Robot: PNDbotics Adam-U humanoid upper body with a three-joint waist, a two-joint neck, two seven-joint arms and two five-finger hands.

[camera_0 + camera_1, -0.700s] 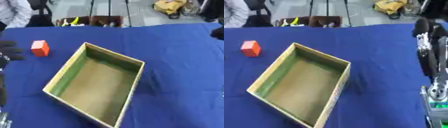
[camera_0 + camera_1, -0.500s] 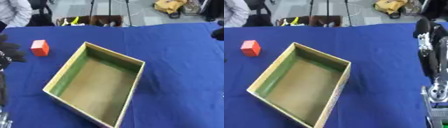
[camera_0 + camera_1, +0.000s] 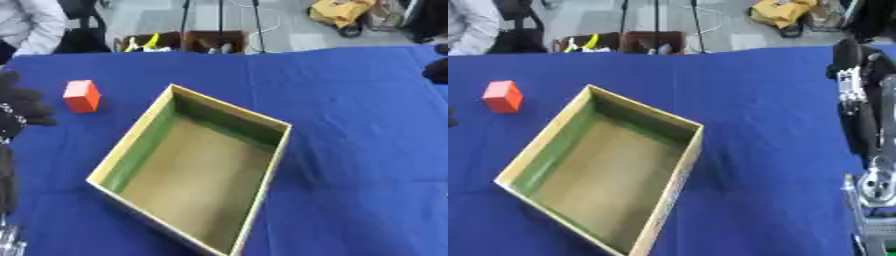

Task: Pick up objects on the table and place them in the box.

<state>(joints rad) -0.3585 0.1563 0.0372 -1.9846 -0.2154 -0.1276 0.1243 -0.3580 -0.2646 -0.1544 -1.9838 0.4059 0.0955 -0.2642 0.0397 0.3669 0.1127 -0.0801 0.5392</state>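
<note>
An orange-red block (image 3: pixel 81 96) lies on the blue tablecloth at the far left. An open cardboard box (image 3: pixel 233 108) with a green inner wall stands askew in the middle; nothing shows inside it. My left hand (image 3: pixel 21 107) comes in at the left edge, just left of the block and apart from it, its dark fingers relaxed and holding nothing. My right hand (image 3: pixel 851 59) is raised at the far right, fingers partly curled and holding nothing, with its arm running down the right edge.
The blue table (image 3: pixel 350 150) stretches wide to the right of the box. Beyond its far edge stand brown crates (image 3: pixel 184 42) with small items, stand legs and a yellow bag (image 3: pixel 337 12) on the floor.
</note>
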